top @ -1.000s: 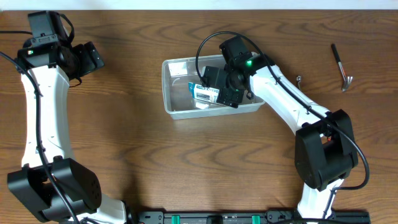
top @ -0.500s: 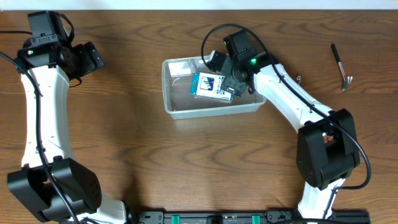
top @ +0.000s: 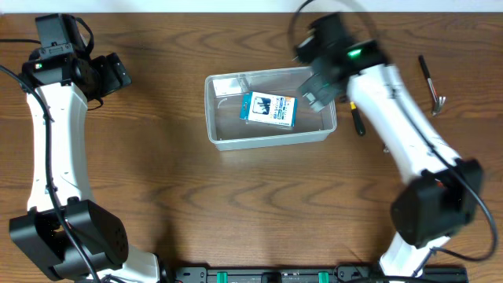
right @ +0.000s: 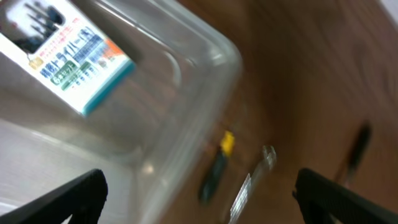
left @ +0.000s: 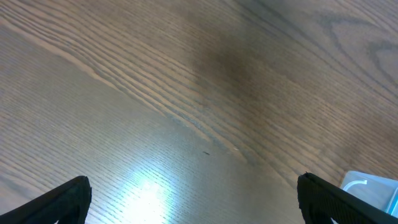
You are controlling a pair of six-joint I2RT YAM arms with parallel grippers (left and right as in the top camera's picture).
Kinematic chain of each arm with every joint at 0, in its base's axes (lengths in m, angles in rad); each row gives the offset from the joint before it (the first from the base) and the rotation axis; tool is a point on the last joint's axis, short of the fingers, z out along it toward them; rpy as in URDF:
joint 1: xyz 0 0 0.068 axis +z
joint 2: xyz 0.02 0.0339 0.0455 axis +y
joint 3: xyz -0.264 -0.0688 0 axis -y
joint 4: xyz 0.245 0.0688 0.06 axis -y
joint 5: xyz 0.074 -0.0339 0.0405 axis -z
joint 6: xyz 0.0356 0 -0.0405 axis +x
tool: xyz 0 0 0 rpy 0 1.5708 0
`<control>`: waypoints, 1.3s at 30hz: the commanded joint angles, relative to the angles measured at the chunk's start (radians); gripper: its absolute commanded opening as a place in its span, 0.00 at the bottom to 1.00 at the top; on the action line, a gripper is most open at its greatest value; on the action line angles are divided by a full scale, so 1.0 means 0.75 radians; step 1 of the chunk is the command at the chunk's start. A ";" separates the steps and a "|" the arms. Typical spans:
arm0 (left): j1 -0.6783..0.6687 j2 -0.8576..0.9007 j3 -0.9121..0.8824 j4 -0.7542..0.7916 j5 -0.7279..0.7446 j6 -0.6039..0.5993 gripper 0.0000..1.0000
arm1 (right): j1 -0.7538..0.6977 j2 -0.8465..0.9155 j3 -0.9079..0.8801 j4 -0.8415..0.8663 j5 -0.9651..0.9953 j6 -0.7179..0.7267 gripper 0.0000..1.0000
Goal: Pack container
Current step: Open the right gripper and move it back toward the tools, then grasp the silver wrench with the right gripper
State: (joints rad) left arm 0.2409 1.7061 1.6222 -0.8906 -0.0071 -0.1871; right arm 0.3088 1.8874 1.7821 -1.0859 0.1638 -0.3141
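The clear plastic container (top: 228,138) stands at the table's middle. A small blue-and-white box (top: 268,110) lies inside it, also seen in the right wrist view (right: 62,53). My right gripper (top: 318,88) is open and empty above the container's right end, blurred by motion; in its wrist view (right: 199,199) the jaws straddle the container's corner (right: 211,68). A black-and-yellow tool (top: 355,118) lies just right of the container and shows in the right wrist view (right: 214,171). My left gripper (top: 116,72) is open and empty at the far left, over bare wood (left: 196,199).
A thin black tool with a metal tip (top: 431,85) lies at the far right, also in the right wrist view (right: 357,146). A silvery metal slim tool (right: 252,177) lies beside the black-and-yellow tool. The container's corner (left: 373,186) shows in the left wrist view.
My right gripper let go of the blue-and-white box, which now lies in the container, then rose and swung to the right. The left arm has not moved.
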 commanded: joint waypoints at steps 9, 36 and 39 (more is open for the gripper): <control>0.004 0.007 0.007 -0.004 -0.012 -0.013 0.98 | -0.415 -0.048 0.080 -0.258 -0.090 0.228 0.91; 0.004 0.007 0.007 -0.004 -0.011 -0.013 0.98 | -0.527 0.163 -0.497 0.441 -0.188 0.149 0.69; 0.004 0.007 0.007 -0.004 -0.012 -0.013 0.98 | -0.527 0.218 -0.497 0.453 -0.189 0.149 0.69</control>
State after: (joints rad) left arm 0.2409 1.7061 1.6222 -0.8906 -0.0074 -0.1867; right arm -0.0849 2.0151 1.4170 -0.7502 0.0296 -0.1925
